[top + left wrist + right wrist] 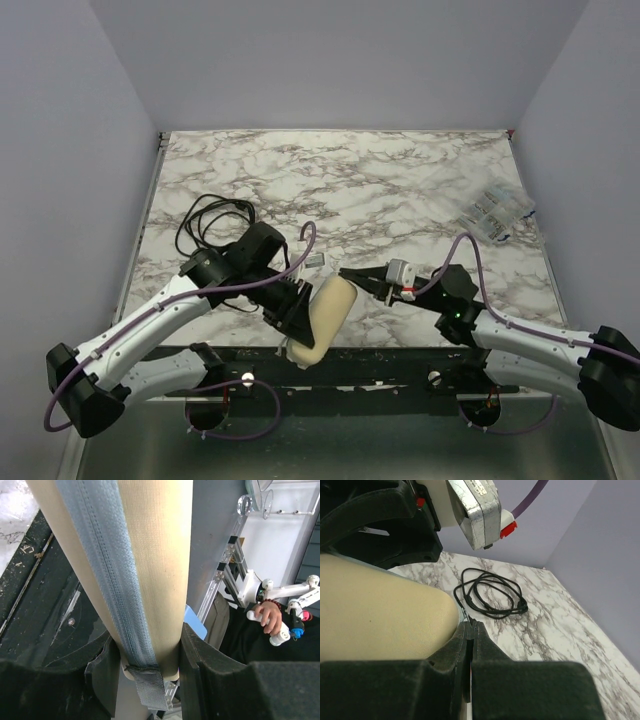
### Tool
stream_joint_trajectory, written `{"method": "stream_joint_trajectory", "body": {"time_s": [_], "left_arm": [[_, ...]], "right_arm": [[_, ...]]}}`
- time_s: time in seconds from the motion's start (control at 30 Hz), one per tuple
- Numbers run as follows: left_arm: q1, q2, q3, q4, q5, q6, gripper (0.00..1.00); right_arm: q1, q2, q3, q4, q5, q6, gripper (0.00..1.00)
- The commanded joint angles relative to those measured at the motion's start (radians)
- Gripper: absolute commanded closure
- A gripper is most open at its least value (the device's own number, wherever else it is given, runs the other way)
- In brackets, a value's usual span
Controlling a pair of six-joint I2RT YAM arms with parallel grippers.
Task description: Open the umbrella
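Note:
A pale beige oval hard case (pixel 328 315) with a grey zipper (pixel 105 580) is held up at the table's near edge. My left gripper (pixel 290 312) is shut around its lower end, and its fingers (pixel 192 665) press both sides of the case (pixel 150 555). My right gripper (pixel 347 272) is at the case's upper end. In the right wrist view its jaws (pixel 471 625) are closed together on a small metal zipper pull (pixel 465 614) beside the case (pixel 380 615). The tan umbrella itself is not in view.
A coiled black cable (pixel 215 215) lies on the marble table (pixel 380 180) behind the left arm; it also shows in the right wrist view (pixel 490 592). A clear plastic box (pixel 490 212) sits at the right edge. Grey walls surround the table.

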Motion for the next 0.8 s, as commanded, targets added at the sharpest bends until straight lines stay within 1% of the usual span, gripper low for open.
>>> {"method": "stream_joint_trajectory", "body": {"time_s": [0.0,0.07,0.13,0.17,0.3,0.33,0.37,0.43,0.5,0.53,0.57,0.6,0.63,0.67,0.7,0.77], "left_arm": [[-0.018,0.044,-0.023,0.105,0.051,-0.028,1.0],[-0.017,0.07,-0.035,0.159,0.076,-0.036,1.0],[-0.018,0.094,-0.033,0.187,0.063,-0.038,1.0],[-0.018,0.104,-0.034,0.207,0.06,-0.041,1.0],[-0.018,0.126,-0.032,0.264,0.026,-0.058,1.0],[-0.015,0.13,-0.03,0.272,0.013,-0.062,1.0],[-0.011,0.132,-0.031,0.286,0.007,-0.067,1.0],[0.0,0.136,-0.035,0.317,-0.003,-0.084,1.0],[0.019,0.145,-0.038,0.349,-0.013,-0.1,1.0],[0.029,0.155,-0.038,0.359,-0.02,-0.105,1.0],[0.037,0.163,-0.038,0.369,-0.027,-0.108,1.0],[0.045,0.174,-0.038,0.379,-0.033,-0.11,1.0],[0.053,0.188,-0.038,0.387,-0.038,-0.111,1.0],[0.058,0.196,-0.038,0.401,-0.044,-0.115,1.0],[0.062,0.203,-0.038,0.419,-0.051,-0.121,1.0],[0.07,0.209,-0.049,0.472,-0.054,-0.147,1.0]], "right_arm": [[0.0,0.018,0.028,0.053,0.085,0.022,0.99],[0.0,0.03,0.013,0.078,0.095,0.025,0.99],[0.0,0.037,0.017,0.076,0.11,0.027,0.98],[0.0,0.039,0.022,0.064,0.123,0.03,0.92],[0.0,0.042,0.027,0.069,0.219,0.125,0.55],[0.0,0.037,0.026,0.067,0.241,0.15,0.49],[0.001,0.028,0.023,0.063,0.262,0.171,0.45],[0.001,0.003,0.013,0.048,0.338,0.211,0.42],[0.0,-0.03,0.009,0.019,0.487,0.297,0.37],[0.0,-0.051,0.019,-0.018,0.581,0.352,0.34],[0.0,-0.067,0.039,-0.09,0.669,0.419,0.28],[0.0,-0.086,0.078,-0.179,0.785,0.484,0.17],[0.0,-0.094,0.135,-0.329,0.87,0.555,0.1],[0.001,-0.096,0.186,-0.439,0.933,0.598,0.08],[0.0,-0.095,0.237,-0.552,0.959,0.638,0.06],[0.0,-0.102,0.29,-0.659,0.922,0.667,0.04]]}}
